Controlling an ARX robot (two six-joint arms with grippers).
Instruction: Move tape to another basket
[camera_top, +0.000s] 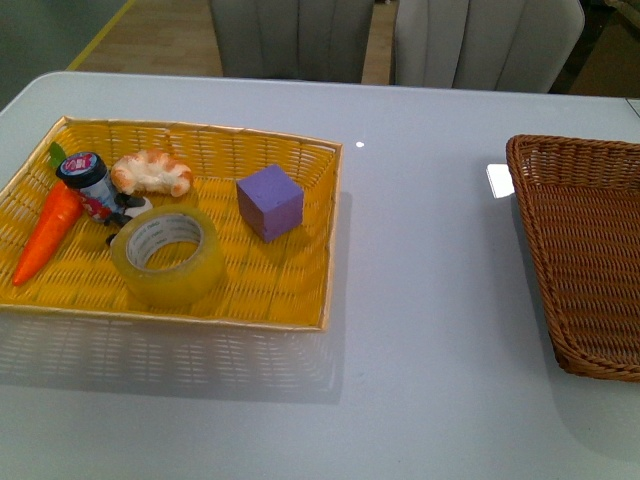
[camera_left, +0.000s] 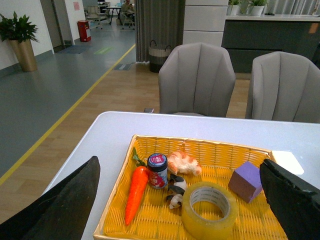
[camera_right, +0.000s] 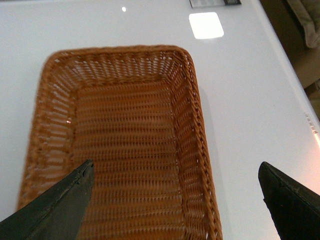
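Note:
The tape, a wide yellowish translucent roll with a white core, lies flat in the yellow woven tray at the table's left; it also shows in the left wrist view. The brown wicker basket stands empty at the right edge and fills the right wrist view. Neither gripper shows in the front view. My left gripper is open, held back short of the tray's near side, the tape between its fingers' lines of sight. My right gripper is open above the brown basket's rim.
In the yellow tray lie a toy carrot, a small jar, a toy croissant, a small panda figure and a purple cube. Two grey chairs stand behind the table.

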